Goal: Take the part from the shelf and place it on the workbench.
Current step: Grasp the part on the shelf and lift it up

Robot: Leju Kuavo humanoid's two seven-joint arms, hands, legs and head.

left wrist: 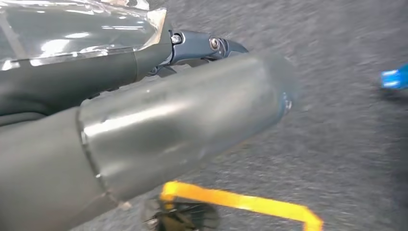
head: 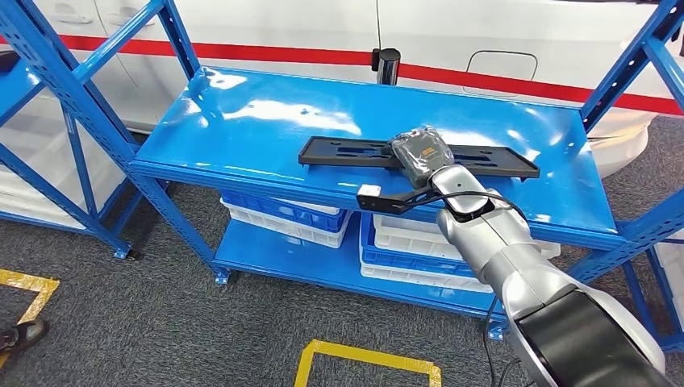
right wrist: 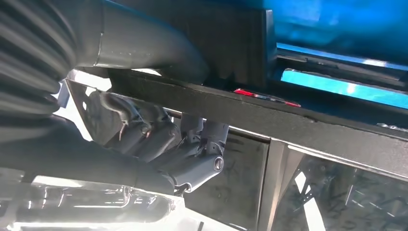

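Shelving in blue steel fills the room from the left: one rack (head: 77, 121) stands at the far left, and beside it the main shelf (head: 258, 121) with its glossy top deck. Under that deck, blue and white bins (head: 294, 219) sit stacked on the lower level. On the grey carpet in front, yellow tape (head: 367, 359) marks out a box, and a shoe (head: 20, 334) of someone standing by shows at the left edge.

The part (head: 343, 151), a long flat black tray-like piece, lies on the top deck toward the front edge, running lengthwise from about the middle toward the right end. The right hand (head: 421, 157) is on it near its middle. From the wrist camera, the thumb (right wrist: 144, 45) lies on one face of the part's black rim (right wrist: 298, 122) and the darker fingers (right wrist: 192, 154) curl against the other, so the hand grips the part.

The left hand (left wrist: 202, 45) hangs over the carpet; it is open.

Behind the shelf stands a white car (head: 484, 40) behind a red barrier belt.
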